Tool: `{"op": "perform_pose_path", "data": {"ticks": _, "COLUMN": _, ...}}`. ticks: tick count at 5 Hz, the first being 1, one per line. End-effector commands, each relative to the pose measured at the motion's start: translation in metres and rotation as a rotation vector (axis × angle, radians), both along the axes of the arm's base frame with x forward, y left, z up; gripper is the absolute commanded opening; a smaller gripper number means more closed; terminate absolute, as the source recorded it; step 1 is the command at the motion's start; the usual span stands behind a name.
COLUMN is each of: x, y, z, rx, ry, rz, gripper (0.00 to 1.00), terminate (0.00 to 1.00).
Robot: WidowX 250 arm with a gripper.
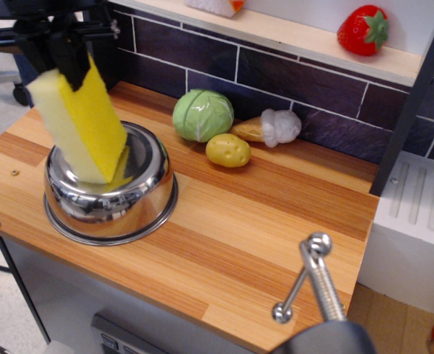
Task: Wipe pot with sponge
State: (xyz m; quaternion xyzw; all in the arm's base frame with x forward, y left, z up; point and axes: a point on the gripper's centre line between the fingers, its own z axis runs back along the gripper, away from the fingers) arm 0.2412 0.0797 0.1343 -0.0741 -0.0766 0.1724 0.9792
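Note:
The shiny steel pot (132,199) sits upside down on the wooden counter at the left, its flat base facing up. My black gripper (68,63) is above it, shut on the top edge of the yellow sponge (84,125). The sponge hangs tilted, bright yellow face to the right and pale face to the left. Its lower end rests on the pot's upturned base. The pot's wire handle is hidden behind the sponge.
A green cabbage (202,115), a yellow potato (228,150) and a toy ice cream cone lie by the dark tiled back wall. A strawberry (363,29) sits on the shelf. A metal clamp screw (313,284) stands at the front right. A white sink (416,221) is at the right.

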Motion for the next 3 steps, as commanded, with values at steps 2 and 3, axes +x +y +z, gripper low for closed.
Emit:
{"op": "perform_pose_path", "data": {"ticks": 2, "x": -0.034, "y": 0.052, "z": 0.026, "rx": 0.087, "ry": -0.015, "rz": -0.021, "gripper": 0.00, "terminate": 0.00}}
{"op": "perform_pose_path", "data": {"ticks": 3, "x": -0.027, "y": 0.049, "z": 0.026, "rx": 0.077, "ry": 0.041, "rz": -0.029, "gripper": 0.00, "terminate": 1.00}}
